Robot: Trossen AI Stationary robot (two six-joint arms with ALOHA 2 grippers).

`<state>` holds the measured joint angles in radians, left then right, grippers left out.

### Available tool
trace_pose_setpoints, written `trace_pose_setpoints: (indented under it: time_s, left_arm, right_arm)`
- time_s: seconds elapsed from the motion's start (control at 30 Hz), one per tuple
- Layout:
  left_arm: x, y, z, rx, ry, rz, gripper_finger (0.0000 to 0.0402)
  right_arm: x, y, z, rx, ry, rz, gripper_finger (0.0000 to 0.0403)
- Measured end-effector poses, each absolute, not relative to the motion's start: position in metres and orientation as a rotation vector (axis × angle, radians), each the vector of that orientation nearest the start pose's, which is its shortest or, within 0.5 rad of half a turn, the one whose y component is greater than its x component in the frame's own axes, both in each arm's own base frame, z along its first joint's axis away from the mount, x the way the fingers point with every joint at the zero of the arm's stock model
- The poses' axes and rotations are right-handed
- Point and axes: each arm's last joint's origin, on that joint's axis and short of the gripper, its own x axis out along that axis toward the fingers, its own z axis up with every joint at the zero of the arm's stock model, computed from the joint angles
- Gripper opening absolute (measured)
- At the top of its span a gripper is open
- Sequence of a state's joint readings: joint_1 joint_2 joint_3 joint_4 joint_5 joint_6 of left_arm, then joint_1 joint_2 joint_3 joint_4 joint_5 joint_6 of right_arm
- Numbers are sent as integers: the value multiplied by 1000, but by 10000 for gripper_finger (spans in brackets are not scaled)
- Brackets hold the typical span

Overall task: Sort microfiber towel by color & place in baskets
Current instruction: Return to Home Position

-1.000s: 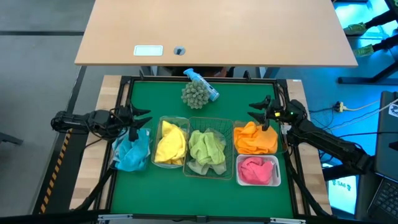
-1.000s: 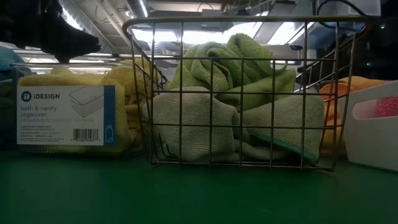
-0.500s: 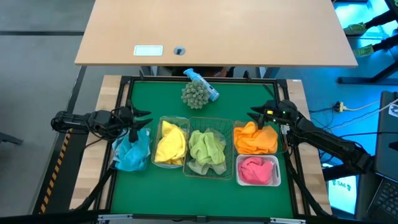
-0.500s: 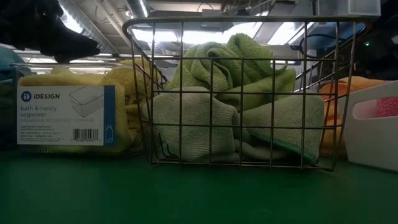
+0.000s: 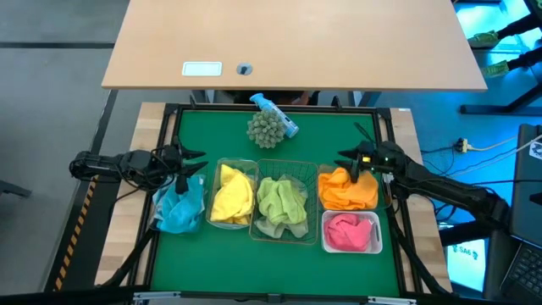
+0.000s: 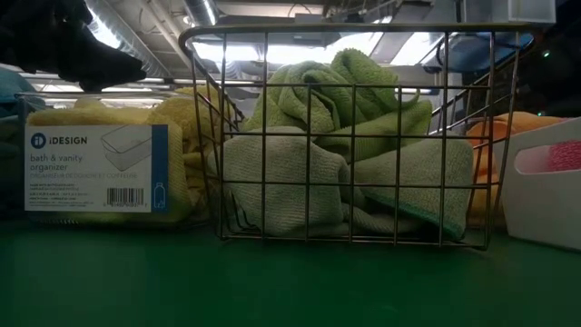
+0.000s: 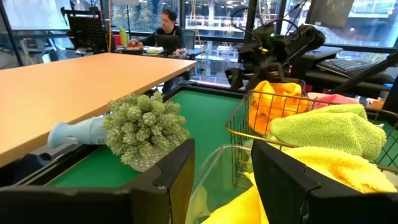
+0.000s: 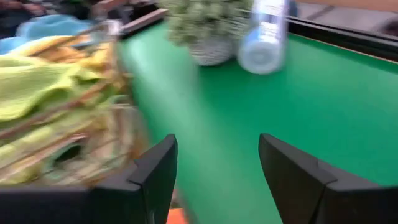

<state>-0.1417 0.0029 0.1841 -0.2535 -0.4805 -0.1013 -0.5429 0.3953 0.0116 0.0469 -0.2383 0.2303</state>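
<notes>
Left pincer [image 5: 195,166]: partly open, empty, near tabletop's [image 5: 322,135] left edge, beside blue towel [image 5: 178,212]. Right pincer [image 5: 349,161]: partly open, empty, right edge, by orange towel [image 5: 347,191].

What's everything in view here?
table: one, green
desk: one, tan, beyond table
wire basket: one, dark, mid-row
clear bins: two, in row with basket
white bin: one, beside orange cloths
blue cloths: pile, loose on table
yellow cloths: pile, left clear bin
green cloths: pile, basket
orange cloths: pile, right clear bin
pink cloths: pile, white bin
potted plant: one, grey-green, near desk
bottle: one, pale blue, beside plant
person: one, far off in room
left hand: one, open, by blue cloths
right hand: one, open, by orange cloths
</notes>
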Motion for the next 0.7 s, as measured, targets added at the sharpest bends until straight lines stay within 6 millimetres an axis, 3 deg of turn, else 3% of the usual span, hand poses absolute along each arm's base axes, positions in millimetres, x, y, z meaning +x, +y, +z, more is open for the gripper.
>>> trace_pose_setpoints:
  time_s: [0.33, 0.7]
  left_arm:
    - [80, 2, 201, -78, 52, 343, 153]
    - [80, 2, 201, -78, 52, 343, 153]
  right_arm:
    - [104, -33, 155, 275, 128, -145, 222]
    - [96, -29, 167, 230, -14, -120, 222]
